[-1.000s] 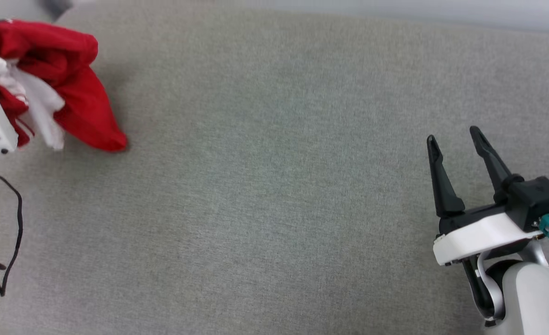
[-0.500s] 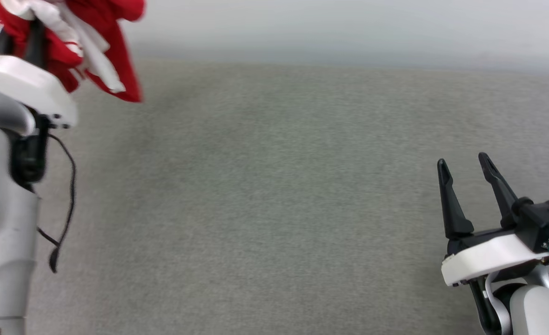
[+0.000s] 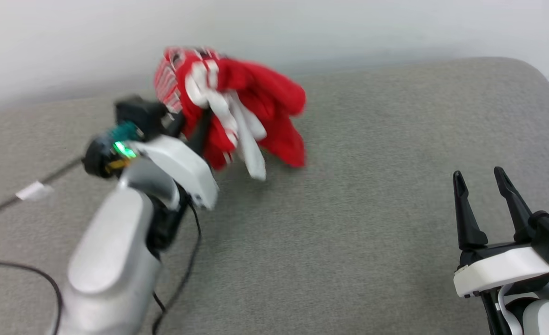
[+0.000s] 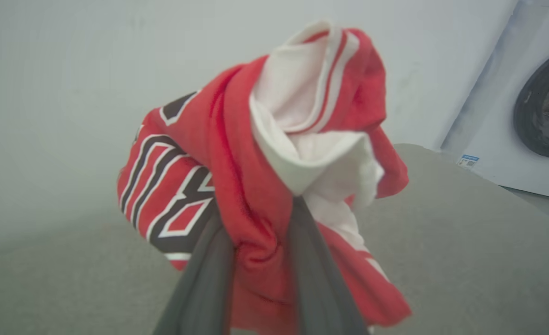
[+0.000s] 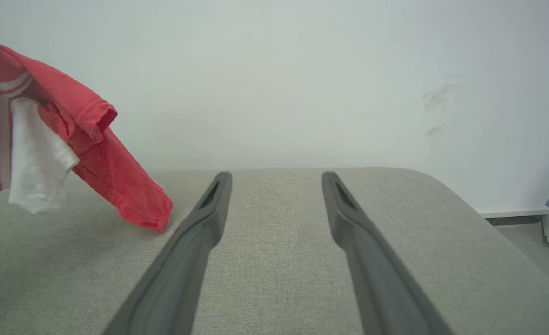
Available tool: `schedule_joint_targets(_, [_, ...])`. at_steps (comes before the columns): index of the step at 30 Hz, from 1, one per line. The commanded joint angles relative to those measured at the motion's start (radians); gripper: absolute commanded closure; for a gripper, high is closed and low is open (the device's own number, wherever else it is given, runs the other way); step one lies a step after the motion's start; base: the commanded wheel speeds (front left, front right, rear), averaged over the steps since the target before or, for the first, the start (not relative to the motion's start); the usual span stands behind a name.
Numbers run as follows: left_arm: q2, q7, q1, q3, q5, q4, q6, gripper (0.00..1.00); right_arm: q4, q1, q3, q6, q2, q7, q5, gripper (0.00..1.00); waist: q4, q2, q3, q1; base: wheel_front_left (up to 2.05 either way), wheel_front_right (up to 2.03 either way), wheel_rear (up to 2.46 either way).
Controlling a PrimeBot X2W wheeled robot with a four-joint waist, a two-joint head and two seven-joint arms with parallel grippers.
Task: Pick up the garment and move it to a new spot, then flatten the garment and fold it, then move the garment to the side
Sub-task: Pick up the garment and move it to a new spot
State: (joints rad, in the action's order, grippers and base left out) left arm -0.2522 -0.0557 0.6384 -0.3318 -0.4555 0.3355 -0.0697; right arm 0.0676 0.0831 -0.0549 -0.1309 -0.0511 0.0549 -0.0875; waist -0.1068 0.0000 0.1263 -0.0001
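Upper centre of frame: left gripper pinched on the bunched, hanging garment. Right gripper wide open, empty. Likely the moving step; next calls for lowering and release.

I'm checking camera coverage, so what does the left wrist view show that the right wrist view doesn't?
Left wrist view: the left fingers clamped on the bunched shirt, its black-and-white print, and a washer at the right edge. Right wrist view: the right fingers open with nothing between them, and the shirt's red corner hanging low over the cushion; contact is unclear. Both: the shirt, the grey cushion and the white wall.
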Motion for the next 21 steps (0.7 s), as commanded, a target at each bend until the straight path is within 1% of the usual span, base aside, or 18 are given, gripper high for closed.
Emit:
schedule_joint_targets(1, [0.015, 0.0, -0.065, -0.03, -0.004, -0.002, -0.009, 1.0, 0.007, -0.013, 0.002, 0.0, 0.002, 0.001, -0.008, 0.0, -0.034, 0.0, 0.011, 0.0001, 0.0, 0.0, 0.0])
schedule_joint_targets(5, [0.041, -0.012, -0.189, -0.084, -0.019, 0.005, -0.017, 1.0, 0.008, -0.018, 0.004, 0.0, 0.001, 0.008, -0.013, 0.0, -0.048, 0.0, 0.026, 0.0001, 0.0, 0.0, 0.0])
schedule_joint_targets(9, [0.058, -0.012, -0.299, -0.127, -0.016, 0.012, -0.003, 1.0, 0.003, -0.018, 0.004, 0.0, 0.001, 0.013, -0.017, 0.0, -0.047, 0.0, 0.034, 0.0001, 0.0, 0.0, 0.0])
schedule_joint_targets(10, [0.06, -0.012, -0.32, -0.136, -0.013, 0.017, 0.001, 0.94, 0.0, -0.018, 0.004, 0.0, 0.001, 0.014, -0.017, 0.0, -0.043, 0.0, 0.032, 0.0001, 0.0, 0.0, 0.0])
schedule_joint_targets(11, [0.065, -0.016, -0.339, -0.144, -0.016, 0.021, 0.0, 0.64, -0.001, -0.018, 0.005, 0.0, 0.001, 0.015, -0.017, 0.0, -0.04, 0.0, 0.032, 0.0001, 0.0, 0.0, 0.0])
schedule_joint_targets(12, [0.07, -0.015, -0.351, -0.157, -0.014, 0.025, -0.002, 0.08, -0.005, -0.018, 0.005, 0.0, 0.001, 0.016, -0.017, 0.0, -0.034, 0.0, 0.03, 0.0001, 0.0, 0.0, 0.0])
schedule_joint_targets(13, [0.076, -0.007, -0.36, -0.166, -0.01, 0.026, -0.004, 0.0, -0.008, -0.019, 0.006, 0.0, 0.001, 0.014, -0.018, 0.0, -0.029, 0.0, 0.026, 0.0001, 0.0, 0.0, 0.0])
schedule_joint_targets(17, [0.093, 0.068, -0.353, -0.179, 0.018, 0.002, 0.005, 0.0, -0.014, -0.024, 0.001, 0.0, 0.001, 0.012, -0.014, 0.0, 0.0, 0.0, 0.007, 0.0001, 0.0, 0.0, 0.0])
schedule_joint_targets(18, [0.093, 0.068, -0.353, -0.179, 0.018, 0.002, 0.005, 0.0, -0.014, -0.024, 0.001, 0.0, 0.001, 0.012, -0.014, 0.0, 0.0, 0.0, 0.007, 0.0001, 0.0, 0.0, 0.0])
schedule_joint_targets(21, [0.095, 0.143, -0.33, -0.19, 0.053, -0.032, 0.006, 0.0, -0.013, -0.031, -0.002, 0.0, 0.001, 0.006, -0.005, 0.0, 0.026, 0.0, -0.015, 0.0001, 0.0, 0.0, 0.0])
